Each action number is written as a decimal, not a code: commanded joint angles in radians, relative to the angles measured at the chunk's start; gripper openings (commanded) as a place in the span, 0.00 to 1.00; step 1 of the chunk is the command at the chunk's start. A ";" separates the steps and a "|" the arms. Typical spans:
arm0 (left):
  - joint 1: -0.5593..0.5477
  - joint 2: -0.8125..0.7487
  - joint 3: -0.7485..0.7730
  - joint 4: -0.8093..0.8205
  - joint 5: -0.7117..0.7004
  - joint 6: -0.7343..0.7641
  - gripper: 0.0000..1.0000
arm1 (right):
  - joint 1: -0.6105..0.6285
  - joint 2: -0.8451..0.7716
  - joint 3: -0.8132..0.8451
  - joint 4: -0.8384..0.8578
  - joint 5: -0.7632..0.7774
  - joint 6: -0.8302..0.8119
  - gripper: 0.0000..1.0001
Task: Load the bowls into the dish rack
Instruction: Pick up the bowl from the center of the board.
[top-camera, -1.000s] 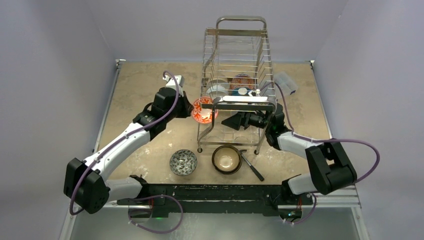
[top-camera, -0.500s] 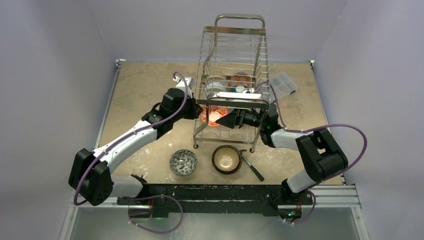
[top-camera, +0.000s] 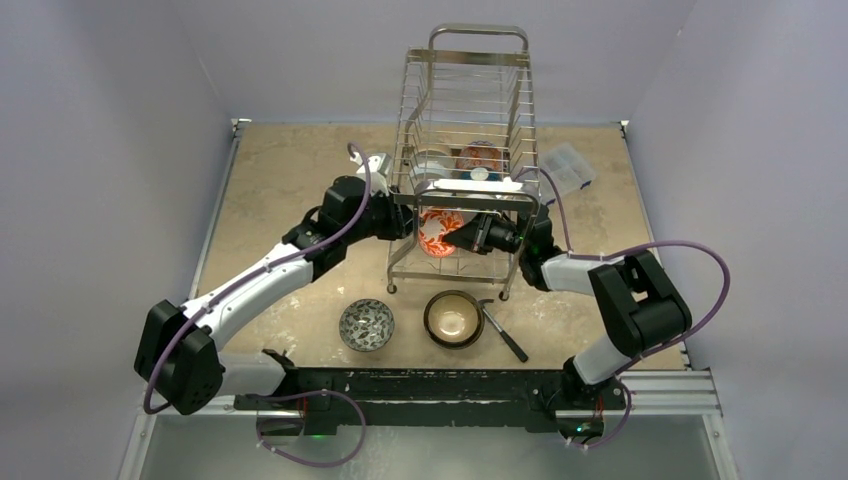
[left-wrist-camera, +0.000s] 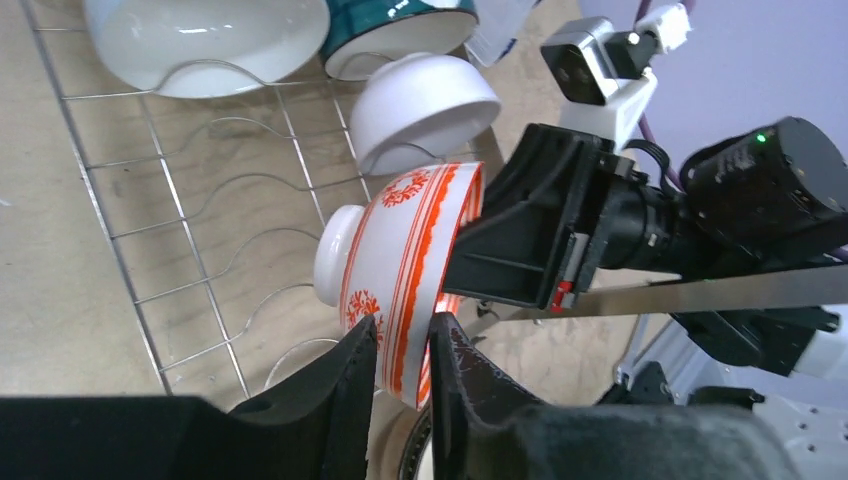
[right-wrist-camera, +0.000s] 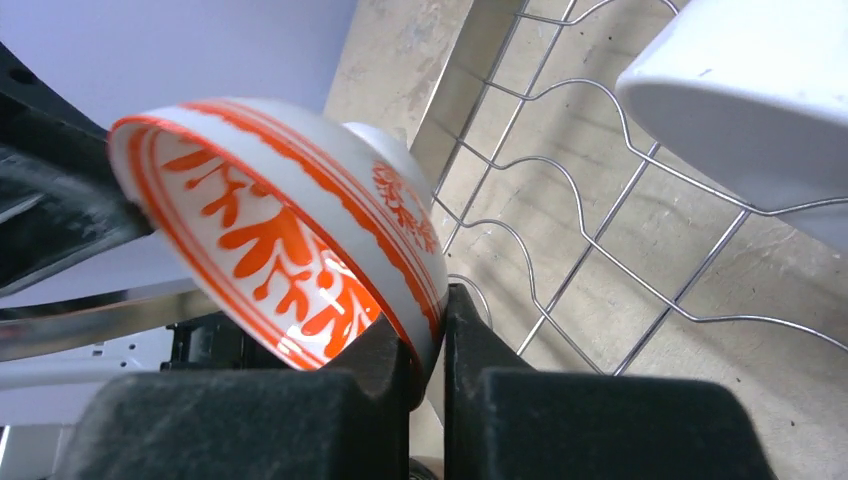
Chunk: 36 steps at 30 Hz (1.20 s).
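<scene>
The red-and-white bowl (top-camera: 438, 230) hangs on edge inside the lower tier of the dish rack (top-camera: 470, 70), between both grippers. My left gripper (left-wrist-camera: 403, 335) comes in from the left, and its fingers sit close against both sides of the bowl (left-wrist-camera: 400, 250) rim. From the right, my right gripper (right-wrist-camera: 428, 320) is shut on the opposite rim of the bowl (right-wrist-camera: 270, 220). Other bowls rest further back in the rack: a white one (left-wrist-camera: 425, 100) and a larger white one (left-wrist-camera: 200, 40). On the table in front lie a grey patterned bowl (top-camera: 366, 324) and a dark brown bowl (top-camera: 454, 318).
A black utensil (top-camera: 505, 335) lies right of the brown bowl. A clear plastic box (top-camera: 566, 168) sits behind the rack on the right. The rack's wire floor (right-wrist-camera: 600, 240) and thin legs (top-camera: 392, 270) surround both grippers closely.
The left arm carried the red-and-white bowl rightward into the rack's lower tier. The right gripper, open before, has closed on the bowl's rim. The rack shifted slightly.
</scene>
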 joint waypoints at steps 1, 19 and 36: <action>0.011 -0.026 0.000 0.032 0.010 0.050 0.34 | 0.017 -0.032 0.069 0.027 -0.095 -0.047 0.00; 0.043 -0.040 -0.120 0.188 0.336 -0.019 0.99 | 0.017 -0.079 0.077 -0.046 -0.118 -0.129 0.00; -0.011 0.048 -0.140 0.256 0.471 -0.053 0.99 | 0.018 -0.111 0.115 -0.164 -0.090 -0.204 0.00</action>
